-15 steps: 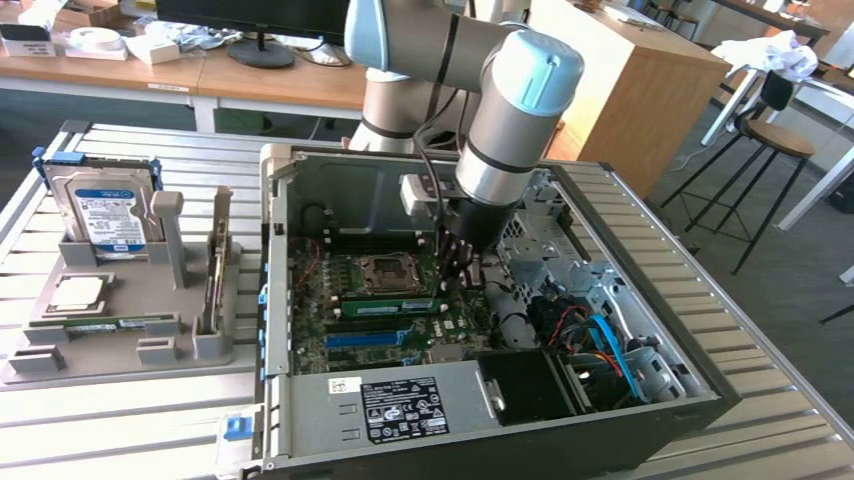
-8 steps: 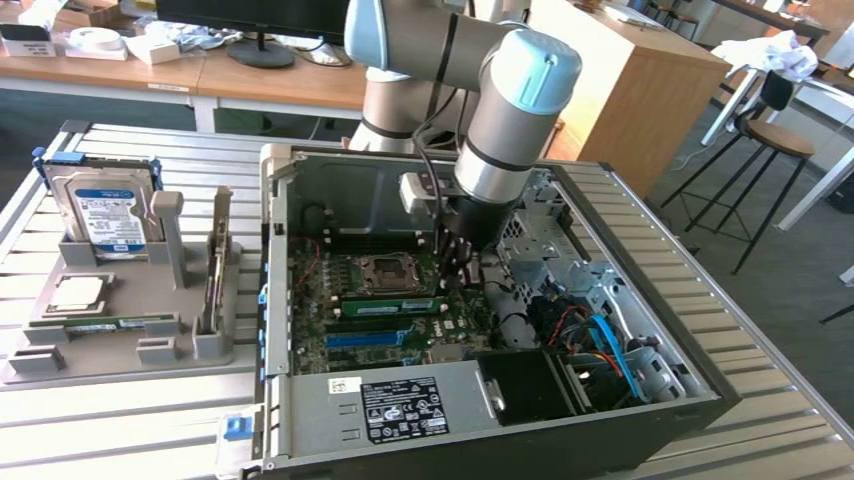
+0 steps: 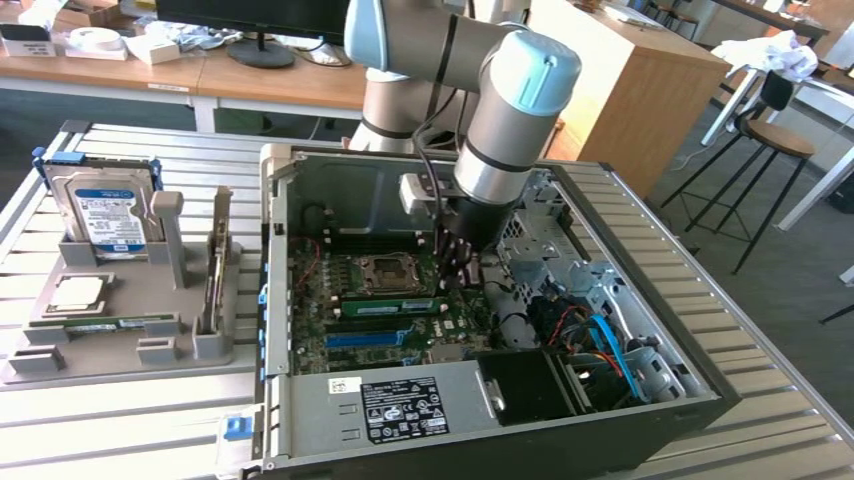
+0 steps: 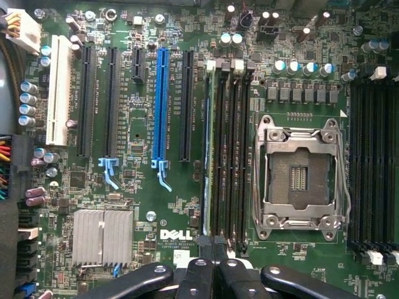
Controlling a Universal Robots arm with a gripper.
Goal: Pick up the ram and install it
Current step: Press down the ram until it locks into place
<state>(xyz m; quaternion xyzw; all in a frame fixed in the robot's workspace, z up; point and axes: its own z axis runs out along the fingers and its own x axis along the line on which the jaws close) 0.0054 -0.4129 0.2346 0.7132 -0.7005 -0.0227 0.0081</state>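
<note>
Black gripper (image 4: 212, 274) linkages sit nearest the wrist camera, fingers drawn together and holding nothing. Just beyond the fingertips the ram (image 4: 208, 149) stands seated in the memory slot nearest the expansion slots, its long axis running straight away from the claw. Beside it lie empty memory slots (image 4: 234, 149), then the open processor socket (image 4: 299, 177); the blue expansion slot (image 4: 161, 106) flanks the other side. Outside the computer case (image 3: 400, 410), a holder tray (image 3: 80, 345) carries a hard drive (image 3: 96, 210)
</note>
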